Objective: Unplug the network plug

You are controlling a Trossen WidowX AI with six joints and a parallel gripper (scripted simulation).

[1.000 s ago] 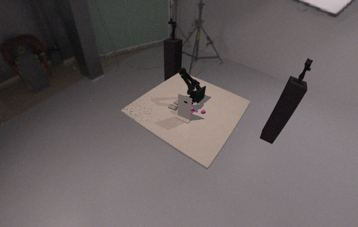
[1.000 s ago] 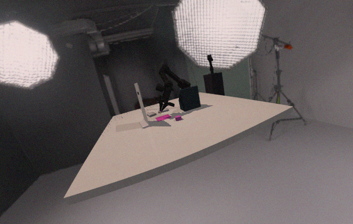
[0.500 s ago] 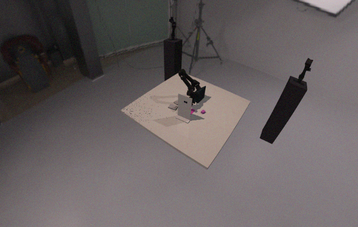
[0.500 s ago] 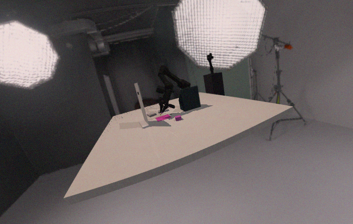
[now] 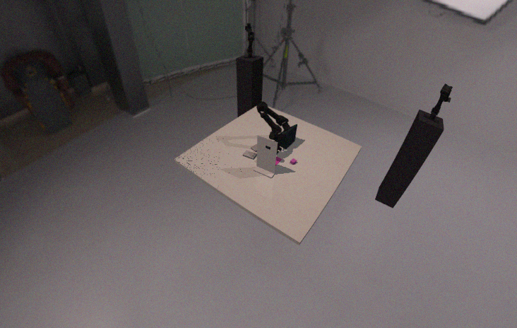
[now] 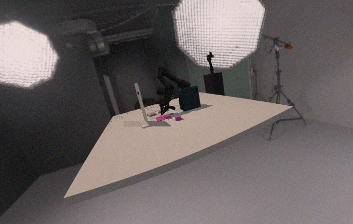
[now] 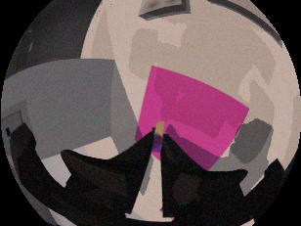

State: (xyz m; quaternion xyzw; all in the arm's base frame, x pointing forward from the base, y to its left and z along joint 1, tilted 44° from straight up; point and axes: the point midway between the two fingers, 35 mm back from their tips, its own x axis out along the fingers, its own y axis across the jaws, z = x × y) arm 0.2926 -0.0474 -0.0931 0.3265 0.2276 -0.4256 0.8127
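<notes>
My gripper [image 7: 157,136] [image 6: 163,112] is shut on the small plug [image 7: 159,129], whose purple body and yellowish tip show between the fingertips. It hangs low over the near edge of the magenta marked square [image 7: 197,113] [image 6: 163,118] [image 5: 279,161] on the table. I cannot tell whether the plug touches the table. The upright grey panel [image 5: 265,156] [image 6: 140,101] [image 7: 59,105] stands just to the left of the square, and its socket [image 5: 268,147] is a dark slot. In the top view the panel hides the fingers.
A dark teal box [image 5: 287,135] [image 6: 189,97] stands to the right of the arm. A small magenta block [image 5: 293,161] [image 6: 178,118] lies right of the square. A flat grey block [image 5: 249,153] [image 6: 151,114] lies beyond the square, near the panel's foot.
</notes>
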